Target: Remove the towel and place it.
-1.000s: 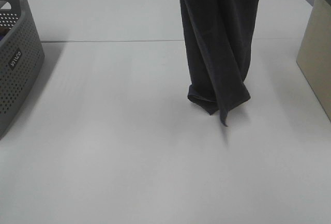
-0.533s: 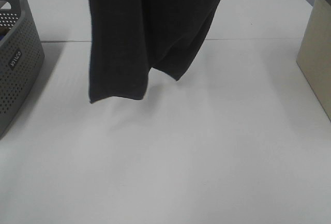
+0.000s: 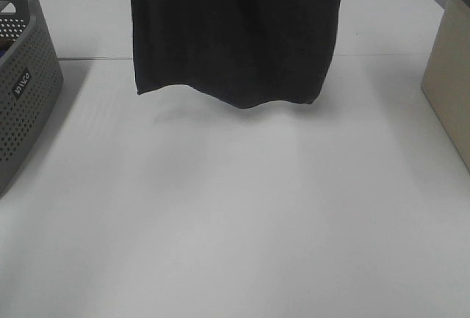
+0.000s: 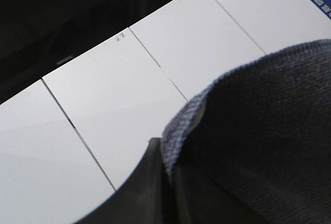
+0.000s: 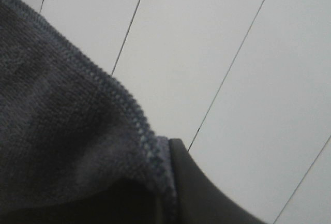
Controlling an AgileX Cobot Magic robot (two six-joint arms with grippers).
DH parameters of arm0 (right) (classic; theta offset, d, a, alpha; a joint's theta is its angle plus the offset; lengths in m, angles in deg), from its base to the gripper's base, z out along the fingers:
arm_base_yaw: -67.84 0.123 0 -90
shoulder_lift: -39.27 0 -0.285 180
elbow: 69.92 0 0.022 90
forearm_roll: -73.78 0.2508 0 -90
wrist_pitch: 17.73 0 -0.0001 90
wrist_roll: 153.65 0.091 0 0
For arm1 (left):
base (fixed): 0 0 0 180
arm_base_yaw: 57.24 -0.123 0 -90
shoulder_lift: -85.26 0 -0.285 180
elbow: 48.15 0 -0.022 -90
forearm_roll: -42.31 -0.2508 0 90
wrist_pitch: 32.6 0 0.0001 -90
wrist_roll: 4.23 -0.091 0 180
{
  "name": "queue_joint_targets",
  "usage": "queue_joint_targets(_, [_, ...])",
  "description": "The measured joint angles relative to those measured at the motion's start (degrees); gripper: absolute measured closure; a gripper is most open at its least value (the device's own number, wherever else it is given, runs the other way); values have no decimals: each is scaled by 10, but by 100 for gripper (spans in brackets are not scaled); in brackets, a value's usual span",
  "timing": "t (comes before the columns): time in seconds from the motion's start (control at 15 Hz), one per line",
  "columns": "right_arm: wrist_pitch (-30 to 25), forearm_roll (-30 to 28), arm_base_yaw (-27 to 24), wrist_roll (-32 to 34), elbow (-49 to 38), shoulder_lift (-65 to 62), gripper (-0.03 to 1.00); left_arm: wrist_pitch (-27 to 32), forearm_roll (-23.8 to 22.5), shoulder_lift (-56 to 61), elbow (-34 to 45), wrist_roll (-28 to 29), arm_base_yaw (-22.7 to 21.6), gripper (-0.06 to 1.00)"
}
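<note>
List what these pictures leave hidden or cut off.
- The towel: upper part cut off by the exterior view's top edge.
- The grey basket: cut by that view's left edge; its wall hides the inside.
- The beige bin: mostly beyond the right edge.

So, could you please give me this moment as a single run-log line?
left gripper: shut on towel | right gripper: shut on towel | towel: hanging spread above table | placed: not yet
</note>
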Motion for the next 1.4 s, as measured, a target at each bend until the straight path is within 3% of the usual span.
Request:
queue_joint_targets(0.27, [24, -17, 0, 0, 105, 92, 96, -87, 8, -66, -15, 0, -28, 94])
queue_joint_targets(0.4, [27, -17, 0, 0, 153, 137, 96, -102, 10, -98, -45, 0, -39, 94])
queue_joint_targets(0.6, [41, -17, -5, 0, 188, 181, 96, -104, 11, -184, -164, 22, -53, 94])
queue_joint_targets(0.87, [57, -11, -27, 0, 193, 195, 96, -62, 10, -276, -316, 58, -61, 94])
queue_joint_targets(1.27, [50, 33, -32, 0, 193, 209, 96, -4, 10, -303, -331, 59, -61, 94])
queue_joint_targets(1.4, [12, 52, -32, 0, 193, 209, 96, 37, 10, -303, -332, 60, -61, 94])
